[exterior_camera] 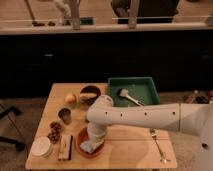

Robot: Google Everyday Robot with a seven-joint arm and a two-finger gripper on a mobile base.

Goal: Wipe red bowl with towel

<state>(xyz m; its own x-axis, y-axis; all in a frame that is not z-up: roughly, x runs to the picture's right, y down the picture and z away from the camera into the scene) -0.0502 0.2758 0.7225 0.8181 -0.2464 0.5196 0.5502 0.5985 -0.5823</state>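
- The red bowl [78, 143] is sitting near the front edge of the wooden table [127, 147], left of centre, and it is holding a pale crumpled towel [88, 147].
- The green tray [134, 80] is lying at the back right of the table and is carrying a light-handled brush-like utensil [128, 96], which is lying slantwise in it.
- A dark bowl [90, 93] is standing just left of the tray; it is holding a pale yellowish item.
- A yellow fruit [70, 98] is resting beside the dark bowl, and a small metal cup [64, 115] is standing in front of it.
- Some small reddish pieces [53, 133], a white round dish [41, 147] and a flat oblong item [65, 147] are crowding the front left corner, just beside the red bowl.
- A fork [158, 145] is lying near the right edge, well apart from the bowl, with bare wood lying between them.
- The white arm [140, 117] is reaching in from the right across the table, bending at the elbow above the table's middle and pointing down into the red bowl.
- The gripper [94, 140] is pressing down at the towel inside the bowl; whether it is clasping the towel or loose cannot be told.
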